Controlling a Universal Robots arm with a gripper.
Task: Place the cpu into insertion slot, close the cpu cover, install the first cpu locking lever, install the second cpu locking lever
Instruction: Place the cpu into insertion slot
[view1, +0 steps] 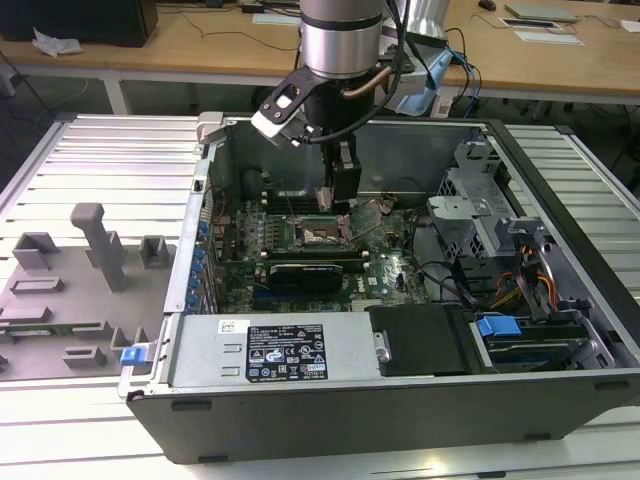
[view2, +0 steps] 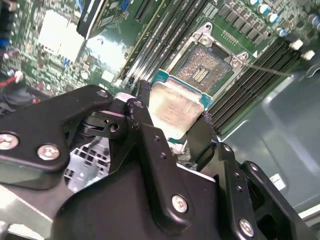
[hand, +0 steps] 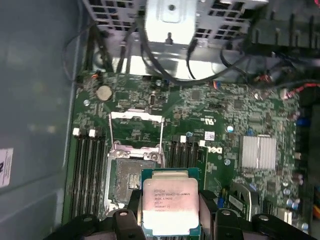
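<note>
Pincer (hand: 170, 212): narrowed on the cpu; you see its fingers (view2: 142, 102) pressing opposite edges of the chip.
Cpu (hand: 170, 202): clamped between the pincer tips, metal top facing the wrist cameras, not seated.
Insertion slot (hand: 131, 182): just beyond the pincer tips and lower than the chip; note its contact field is uncovered.
Cpu cover (hand: 135, 115): past the slot, farther from the pincer, swung open.
Motherboard (hand: 240, 110): beneath the pincer, surrounding the slot.
Computer case (view1: 400, 400): encloses the pincer; it lies open on the table (view1: 100, 150).
</note>
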